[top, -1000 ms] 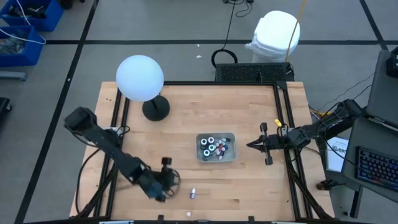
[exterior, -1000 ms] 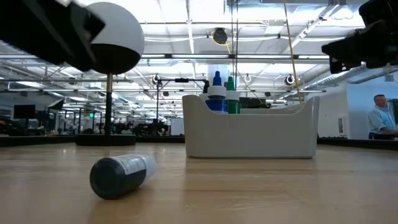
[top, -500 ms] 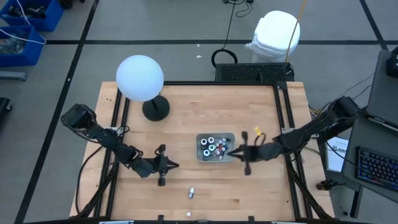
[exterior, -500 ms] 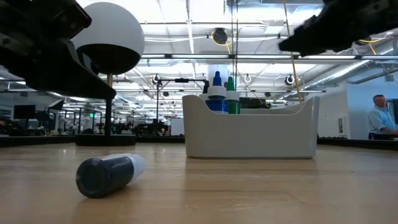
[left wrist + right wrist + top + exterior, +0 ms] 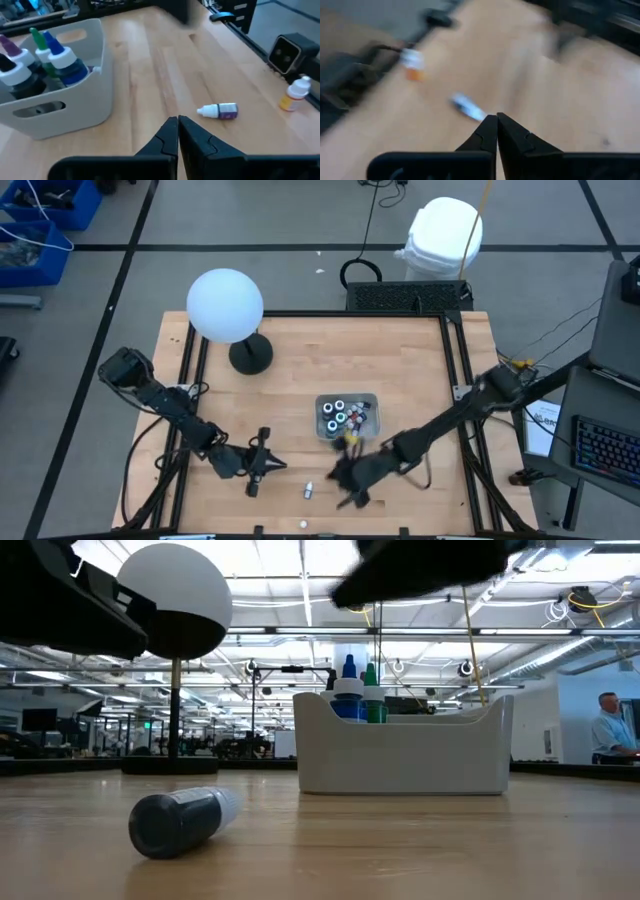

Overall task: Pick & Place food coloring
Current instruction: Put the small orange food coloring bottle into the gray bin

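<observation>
Near the front edge of the wooden table [image 5: 400, 350], lying on its side, one small whitish food coloring bottle [image 5: 309, 491] with a purple label, alone on bare wood and touched by nothing; seen again past the left fingers in the left wrist view [image 5: 218, 110] and, blurred, in the right wrist view [image 5: 466, 106]. Further back, toward the middle of the table, a pale plastic bin [image 5: 372, 400] packed with upright bottles [image 5: 342, 416], blue and green tips showing over its rim in the low view [image 5: 357, 690]. Left of the loose bottle, low over the wood, the left gripper [image 5: 262, 463], fingers pressed together and holding nothing. Right of the loose bottle, between it and the bin, the right gripper [image 5: 340, 477], blurred, also pinched shut and empty, its long arm slanting across from the table's right side. At the back left corner, a lamp with a white globe [image 5: 226, 305] on a dark round base [image 5: 250, 356], well apart from everything else. At the table's front edge, a small orange bottle with a white cap [image 5: 295, 94], beside a dark boxy camera [image 5: 291, 51]. Behind the table, a white bag [image 5: 443, 235]; far back in the room, a seated person [image 5: 612, 732].
</observation>
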